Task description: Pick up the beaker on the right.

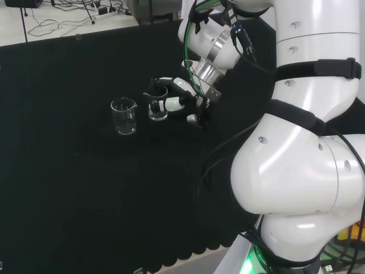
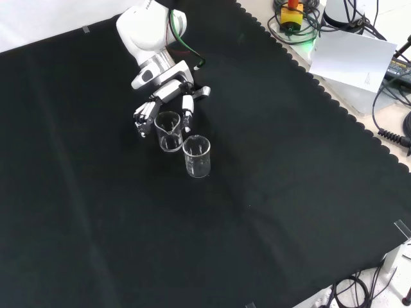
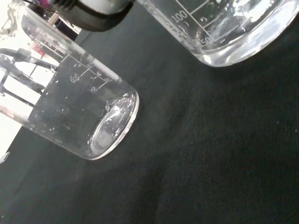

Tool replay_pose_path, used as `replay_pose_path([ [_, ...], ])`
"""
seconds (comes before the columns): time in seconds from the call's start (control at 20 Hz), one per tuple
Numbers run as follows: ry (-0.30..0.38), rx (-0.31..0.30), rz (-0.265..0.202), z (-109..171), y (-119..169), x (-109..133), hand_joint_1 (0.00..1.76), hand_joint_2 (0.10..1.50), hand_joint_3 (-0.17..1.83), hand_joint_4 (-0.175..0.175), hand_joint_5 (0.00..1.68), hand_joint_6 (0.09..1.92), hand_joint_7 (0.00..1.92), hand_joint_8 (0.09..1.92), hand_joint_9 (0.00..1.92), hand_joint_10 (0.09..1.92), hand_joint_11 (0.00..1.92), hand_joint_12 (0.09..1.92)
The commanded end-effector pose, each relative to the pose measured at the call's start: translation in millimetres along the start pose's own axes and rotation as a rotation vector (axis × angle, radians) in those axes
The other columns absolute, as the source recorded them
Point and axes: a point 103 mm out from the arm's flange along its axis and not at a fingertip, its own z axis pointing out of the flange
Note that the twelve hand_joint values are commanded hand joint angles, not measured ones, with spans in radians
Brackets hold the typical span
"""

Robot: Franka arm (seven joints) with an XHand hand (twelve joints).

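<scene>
Beaker (image 1: 158,110) on the right in the head view stands upright on the black cloth (image 1: 68,188), the hand (image 1: 181,103) curled around it. Second beaker (image 1: 124,116) stands just beside, apart from the fingers.

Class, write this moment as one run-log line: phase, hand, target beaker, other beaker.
phase: grasping | hand: fingers around target | right beaker: on cloth | left beaker: upright, untouched

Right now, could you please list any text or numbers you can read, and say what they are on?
Nearer beaker, wrist view: a printed scale with numerals, no words.
Other beaker: scale numerals seen reversed, not legible.
Arm link, front view: lettering too small to read.
</scene>
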Motion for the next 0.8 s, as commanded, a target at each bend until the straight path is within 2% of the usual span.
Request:
replay_pose_path([
  [0.05,0.006,0.008,0.0,2,1,1,0.88,0.86,-0.17,-0.039,0.52,0.1,0.33,0.68,0.43,0.63,0.0,1.37],
  [0.2,0.014,0.008,0.002,4,3,1,0.9,0.86,-0.17,-0.036,0.57,0.16,0.35,0.68,0.45,0.61,0.0,1.38],
  [0.35,0.031,-0.019,0.014,4,4,1,0.93,0.86,-0.17,-0.032,0.52,0.51,0.4,0.67,0.5,0.57,0.03,1.37],
  [0.4,0.034,-0.024,0.018,4,5,2,1.0,0.89,-0.17,-0.022,0.62,0.69,0.47,0.69,0.55,0.57,0.08,1.36],
  [0.45,0.028,-0.037,0.023,3,5,3,1.05,0.96,-0.15,0.008,0.83,0.74,0.57,0.7,0.62,0.57,0.14,1.35],
  [0.5,0.034,-0.042,0.03,3,6,4,1.1,1.01,-0.15,0.017,1.01,0.71,0.68,0.72,0.69,0.57,0.22,1.33],
  [0.55,0.045,-0.045,0.043,1,7,4,1.13,1.04,-0.16,-0.017,1.13,0.64,0.81,0.74,0.79,0.57,0.34,1.29],
  [0.6,0.059,-0.042,0.053,1,8,4,1.19,1.06,-0.17,-0.026,1.18,0.68,0.99,0.66,0.9,0.56,0.5,1.22],
  [0.7,0.08,-0.037,0.07,-2,8,4,1.26,1.07,-0.17,-0.018,1.23,0.71,1.21,0.49,1.03,0.54,0.7,1.11],
  [0.8,0.086,-0.037,0.073,-7,10,7,1.27,1.07,-0.17,0.025,1.24,0.67,1.33,0.38,1.11,0.56,0.86,1.01],
])
